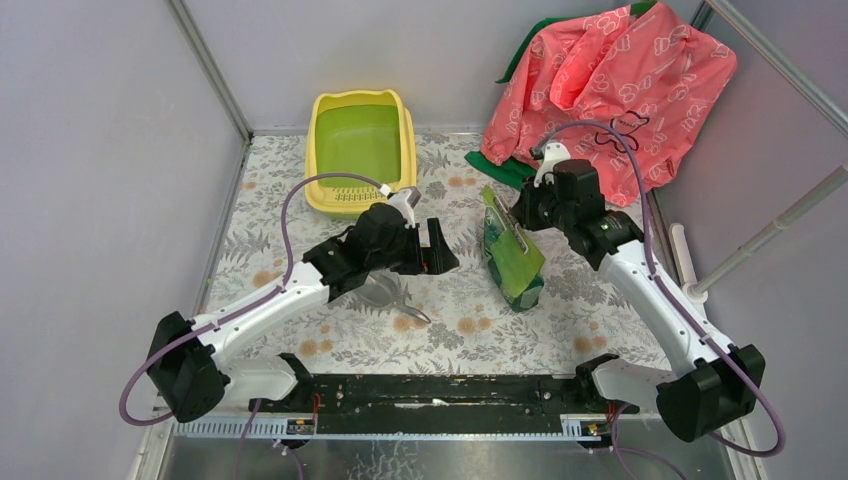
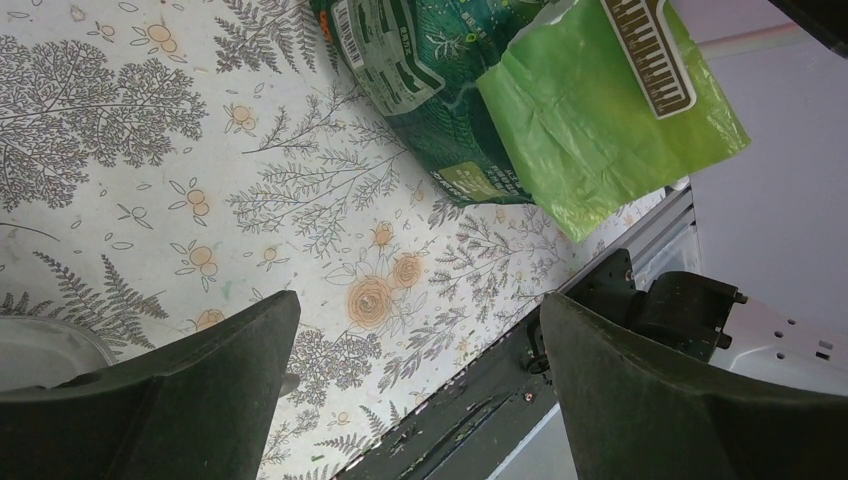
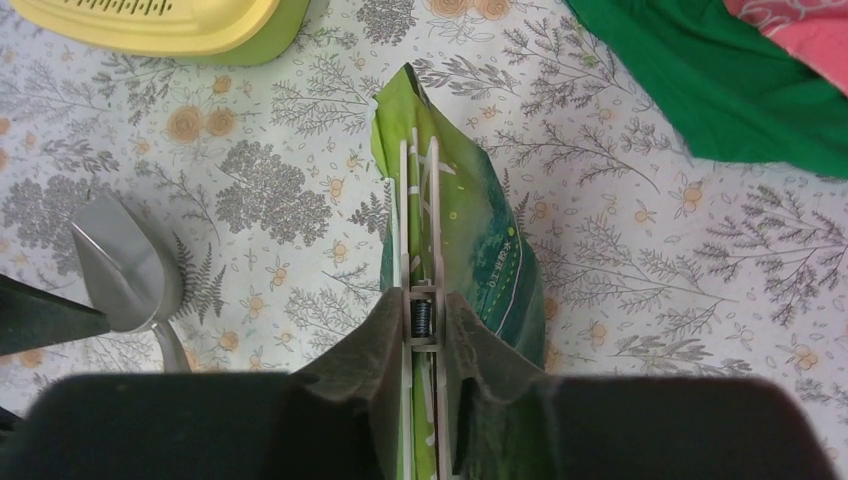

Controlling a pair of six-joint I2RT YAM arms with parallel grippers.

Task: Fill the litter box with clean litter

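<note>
The yellow litter box stands at the back of the table and its green inside is bare; its slotted lip shows in the right wrist view. No clean litter shows in any view. A glossy green bag stands upright mid-table, its folded top held by a long white clip. My right gripper is over the bag top, its fingers pressed on both sides of the clip. To the left of the bag hovers my left gripper, its jaws wide open and holding nothing.
A grey metal scoop lies on the floral mat under the left arm. At the back right is a heap of pink cloth over green cloth. A white pole slants at the right edge.
</note>
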